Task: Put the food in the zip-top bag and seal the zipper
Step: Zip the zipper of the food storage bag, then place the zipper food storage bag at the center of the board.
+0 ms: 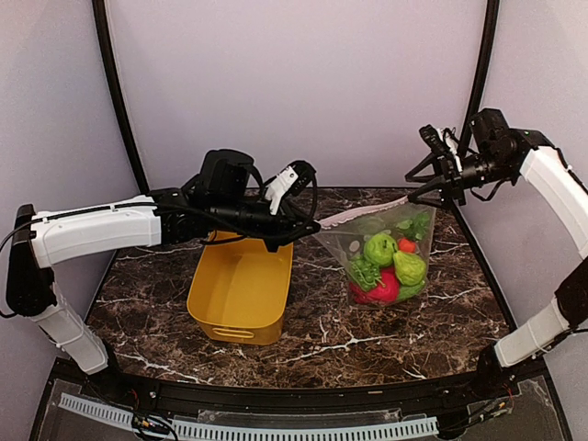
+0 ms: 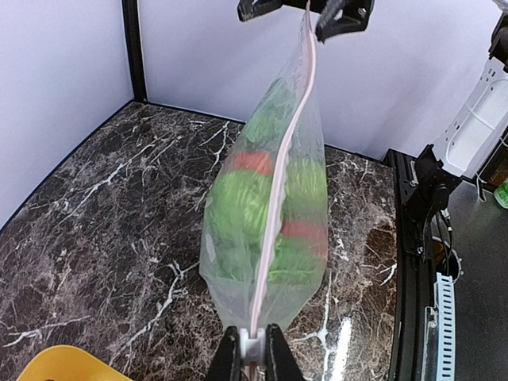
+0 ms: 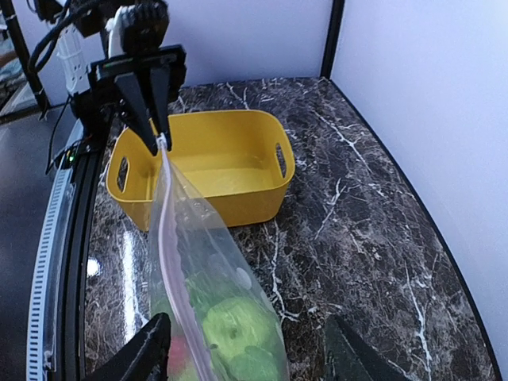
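The clear zip-top bag (image 1: 418,241) hangs stretched between my two grippers, its bottom resting on the table. The food (image 1: 381,250), green, red and yellow toys, is inside it; it also shows in the left wrist view (image 2: 238,206) and the right wrist view (image 3: 238,325). The whitish zipper (image 1: 367,209) runs taut along the top edge (image 2: 278,206). My left gripper (image 1: 310,223) is shut on the white slider at the zipper's left end (image 2: 254,345). My right gripper (image 1: 418,188) is open, its jaws wide apart on either side of the bag's right end (image 3: 246,320).
The yellow tub (image 1: 241,289) stands empty on the dark marble table (image 1: 322,344), left of the bag and under my left arm. Black frame posts rise at the back corners. The table's front rail runs along the near edge.
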You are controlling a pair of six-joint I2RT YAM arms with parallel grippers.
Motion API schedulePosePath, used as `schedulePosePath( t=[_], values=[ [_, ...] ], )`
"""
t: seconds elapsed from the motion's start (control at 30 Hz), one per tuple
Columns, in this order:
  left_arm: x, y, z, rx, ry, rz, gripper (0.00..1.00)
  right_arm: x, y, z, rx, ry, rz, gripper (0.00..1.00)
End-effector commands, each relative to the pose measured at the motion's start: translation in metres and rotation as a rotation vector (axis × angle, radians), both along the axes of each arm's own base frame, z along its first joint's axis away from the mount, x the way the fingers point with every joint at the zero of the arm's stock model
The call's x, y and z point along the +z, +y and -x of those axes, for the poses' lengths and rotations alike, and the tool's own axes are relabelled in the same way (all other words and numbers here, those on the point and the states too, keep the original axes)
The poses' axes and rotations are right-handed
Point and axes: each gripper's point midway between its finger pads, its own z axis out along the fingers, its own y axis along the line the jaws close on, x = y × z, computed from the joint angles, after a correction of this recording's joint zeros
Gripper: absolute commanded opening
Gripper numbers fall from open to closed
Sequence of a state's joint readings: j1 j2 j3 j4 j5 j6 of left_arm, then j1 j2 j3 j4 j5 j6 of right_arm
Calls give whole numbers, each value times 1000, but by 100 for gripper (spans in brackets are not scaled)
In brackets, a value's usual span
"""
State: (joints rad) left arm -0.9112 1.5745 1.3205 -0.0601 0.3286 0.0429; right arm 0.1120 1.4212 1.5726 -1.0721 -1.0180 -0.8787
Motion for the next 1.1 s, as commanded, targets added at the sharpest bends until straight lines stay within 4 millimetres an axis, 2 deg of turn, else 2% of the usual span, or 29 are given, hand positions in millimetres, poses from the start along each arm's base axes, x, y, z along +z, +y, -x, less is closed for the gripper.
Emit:
schedulePosePath(
  t=[0.0, 0.37, 0.47, 0.6, 0.7, 0.77, 0.87, 0.93, 1.03, 1.07],
  values=[
    [27, -3, 2, -39, -48, 57, 1, -19, 11, 26, 45, -72, 178, 65],
    [58, -22, 11, -111, -106, 104, 1, -30, 49, 61, 130, -131, 416, 65],
    [63, -25, 11, -106, -122, 107, 1, -31, 48, 64, 120, -153, 440, 66],
    [64, -27, 1, -71, -149, 98, 1, -27, 40, 57, 62, -190, 459, 66],
    [64, -32, -10, -43, -183, 94, 1, -8, 37, 54, 51, -189, 386, 66],
    [64, -38, -20, -25, -207, 84, 1, 18, 29, 46, 49, -176, 262, 67],
    [64, -47, -32, -15, -249, 63, 1, 60, -3, 17, -23, -148, 80, 69],
    [71, -45, -46, 42, -306, 40, 1, 69, -19, -5, -77, -122, 17, 69],
    [98, -42, -77, 121, -411, 36, 1, 72, -46, -43, -194, -87, -49, 69],
    [99, -41, -84, 129, -416, 28, 1, 73, -55, -52, -223, -77, -74, 69]
  ],
)
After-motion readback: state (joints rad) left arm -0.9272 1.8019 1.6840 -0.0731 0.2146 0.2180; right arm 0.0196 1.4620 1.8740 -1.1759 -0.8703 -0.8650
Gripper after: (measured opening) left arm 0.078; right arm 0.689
